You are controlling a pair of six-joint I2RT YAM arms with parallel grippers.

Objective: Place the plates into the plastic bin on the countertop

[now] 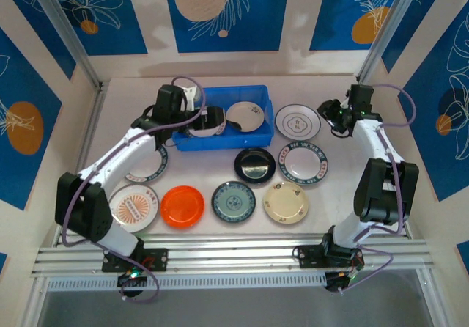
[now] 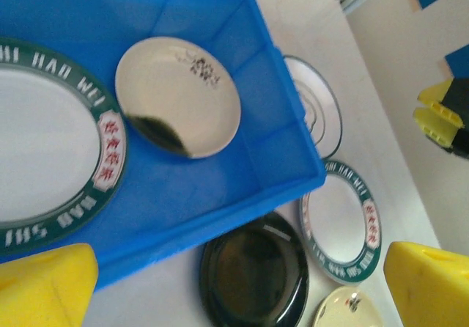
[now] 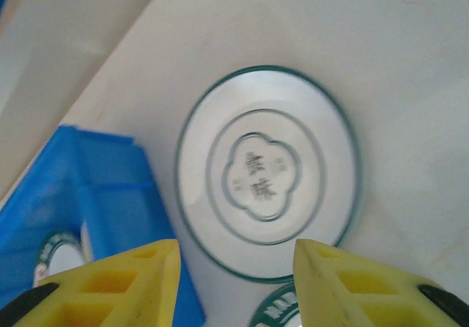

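Note:
The blue plastic bin (image 1: 258,96) stands at the back of the countertop (image 1: 344,217). Two plates lie in it: a green-rimmed white one (image 2: 44,144) and a cream one (image 2: 179,96). My left gripper (image 1: 195,109) hangs open over the bin's left part, with nothing between its yellow fingers (image 2: 429,283). My right gripper (image 1: 327,113) is open and empty above the right edge of a white plate with thin green rings (image 3: 267,169), which lies just right of the bin (image 3: 95,210). A black plate (image 2: 253,276) and a green-rimmed plate (image 2: 341,221) lie in front of the bin.
Along the near side lie a white plate with orange design (image 1: 133,206), an orange plate (image 1: 182,206), a teal plate (image 1: 234,201) and a cream plate (image 1: 286,201). Another dark-rimmed plate (image 1: 150,167) sits partly under my left arm. Metal rails (image 1: 234,257) frame the front edge.

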